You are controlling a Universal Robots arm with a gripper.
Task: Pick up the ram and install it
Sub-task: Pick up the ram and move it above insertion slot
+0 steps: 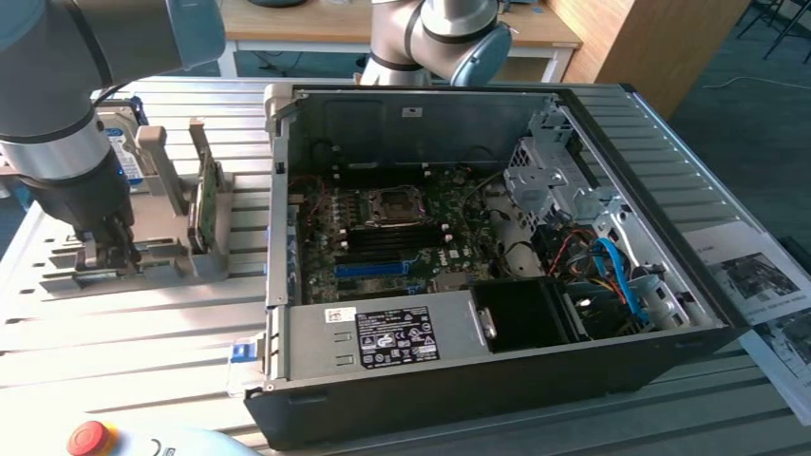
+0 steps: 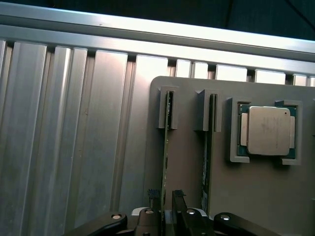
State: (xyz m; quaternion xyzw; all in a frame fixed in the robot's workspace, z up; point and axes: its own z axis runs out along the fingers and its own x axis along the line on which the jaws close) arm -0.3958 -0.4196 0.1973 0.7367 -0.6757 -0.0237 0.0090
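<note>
The ram (image 2: 166,147) stands in the holder (image 2: 256,196), exterior view's left of the computer case (image 1: 419,380).
</note>
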